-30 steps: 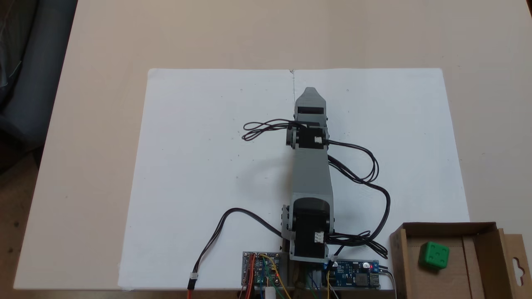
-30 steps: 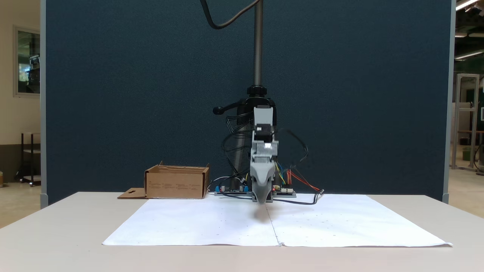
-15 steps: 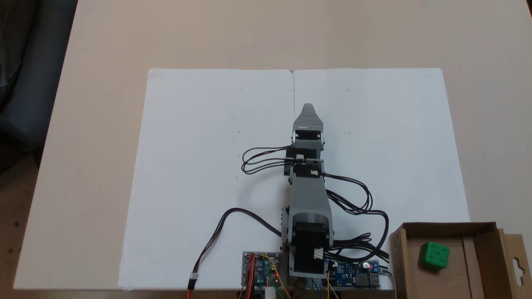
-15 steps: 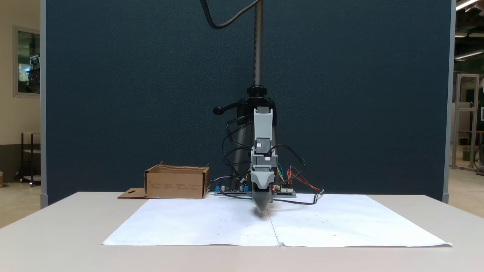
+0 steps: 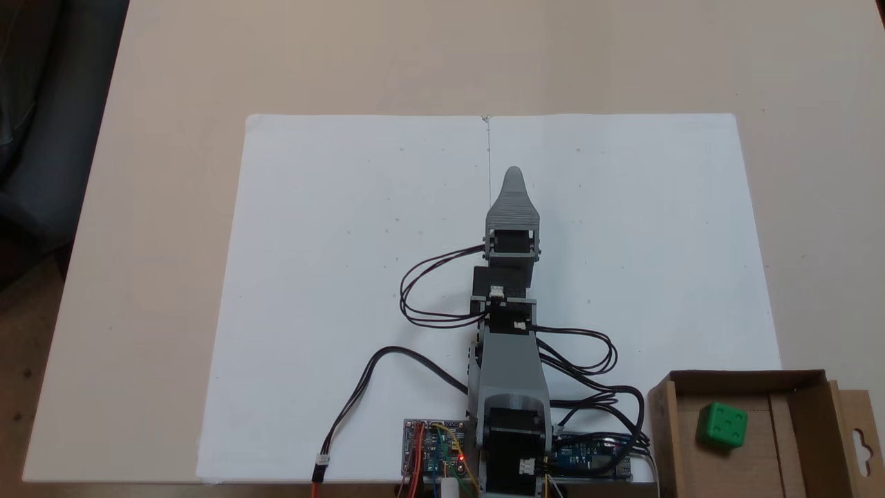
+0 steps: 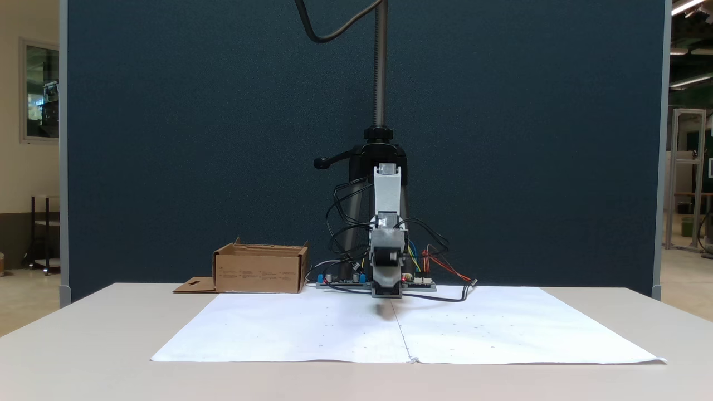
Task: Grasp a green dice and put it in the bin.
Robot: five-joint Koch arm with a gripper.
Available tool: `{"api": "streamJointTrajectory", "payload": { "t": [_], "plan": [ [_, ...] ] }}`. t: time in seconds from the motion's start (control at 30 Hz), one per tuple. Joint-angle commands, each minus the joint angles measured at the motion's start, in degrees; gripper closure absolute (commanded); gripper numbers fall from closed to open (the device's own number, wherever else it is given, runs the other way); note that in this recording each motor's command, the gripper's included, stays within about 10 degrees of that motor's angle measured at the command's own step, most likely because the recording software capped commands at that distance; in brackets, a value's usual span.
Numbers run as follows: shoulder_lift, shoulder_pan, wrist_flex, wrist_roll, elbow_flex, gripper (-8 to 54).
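A: One grey plastic gripper (image 5: 513,173) is seen stretched forward, low over two white paper sheets (image 5: 346,277). Only a single tapered tip is shown, so whether it is parted or closed cannot be told; nothing is seen held in it.

B: Where is the task's object found?

A: The small bright green plastic dice (image 5: 722,425), rounded at its edges with darker recessed pips, is already lying inside the shallow brown corrugated cardboard bin (image 5: 662,415), beside the arm's base. The placement is judged done.

B: How should the remaining step be handled?

A: The arm should be folded back gently, clear of the loose black cables (image 5: 429,290) and the bin's thin flaps.
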Motion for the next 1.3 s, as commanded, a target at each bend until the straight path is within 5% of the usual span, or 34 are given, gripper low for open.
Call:
{"api": "streamJointTrajectory", "payload": {
  "t": [0.0,0.53,1.27],
  "plan": [
    [2.55,0.26,-9.65,-0.62,3.96,1.2],
    [8.96,0.0,-34.89,-1.23,3.96,-0.3],
    [9.05,-0.44,-34.89,-0.79,3.96,-0.2]
  ]
}}
